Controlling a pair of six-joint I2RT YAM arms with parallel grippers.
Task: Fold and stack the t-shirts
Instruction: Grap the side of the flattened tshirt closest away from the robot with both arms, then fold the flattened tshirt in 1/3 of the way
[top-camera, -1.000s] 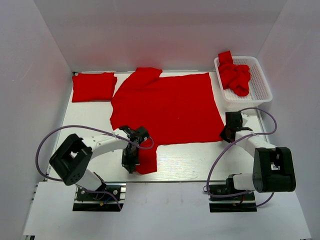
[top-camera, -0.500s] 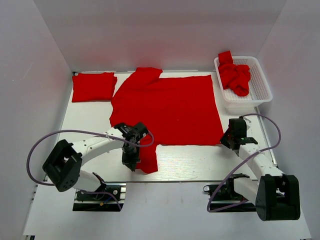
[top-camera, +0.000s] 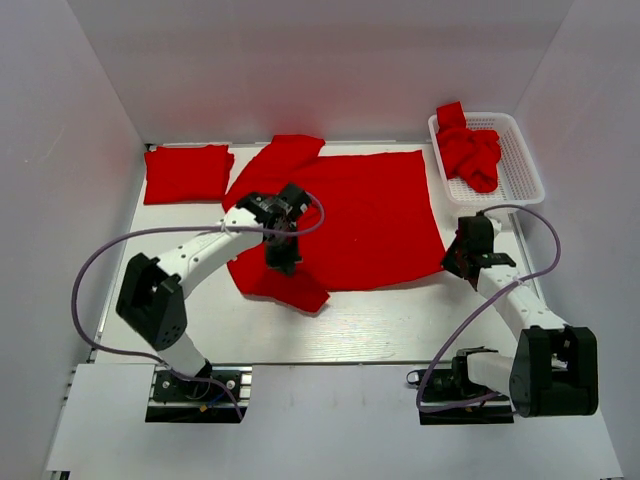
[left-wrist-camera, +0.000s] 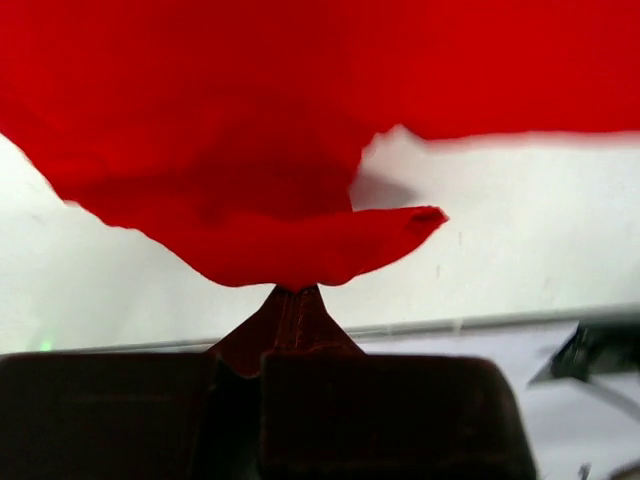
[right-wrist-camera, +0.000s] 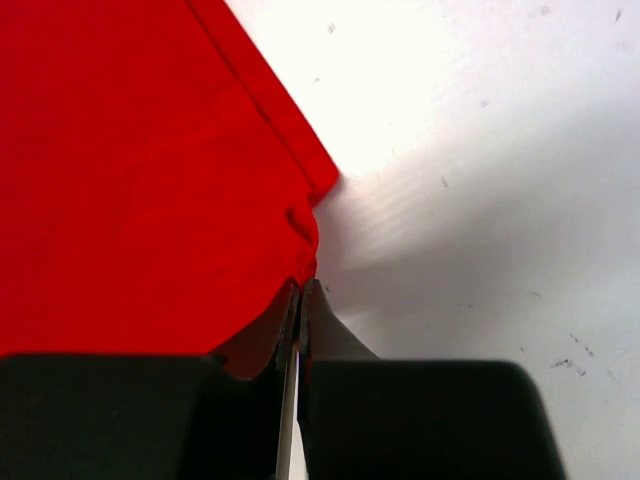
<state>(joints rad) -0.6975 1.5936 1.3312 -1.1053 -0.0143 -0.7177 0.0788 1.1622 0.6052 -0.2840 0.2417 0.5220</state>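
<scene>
A red t-shirt (top-camera: 370, 210) lies spread flat across the middle of the white table. My left gripper (top-camera: 283, 260) is shut on its near left part and holds that cloth lifted over the shirt's left side. In the left wrist view the gripper (left-wrist-camera: 295, 292) pinches a hanging fold of the shirt (left-wrist-camera: 200, 120). My right gripper (top-camera: 453, 264) is shut on the shirt's near right corner, low at the table. The right wrist view shows that gripper (right-wrist-camera: 303, 285) closed on the corner of the shirt (right-wrist-camera: 130, 150). A folded t-shirt (top-camera: 187, 172) lies at the far left.
A white lattice basket (top-camera: 528, 165) at the far right holds crumpled red t-shirts (top-camera: 470, 155). White walls stand on three sides. Bare table (top-camera: 390, 320) shows along the near edge.
My left gripper has lifted the shirt's near left part from the front edge and carried it away from me and rightwards over the shirt. My right gripper shifted slightly and stays at the corner.
</scene>
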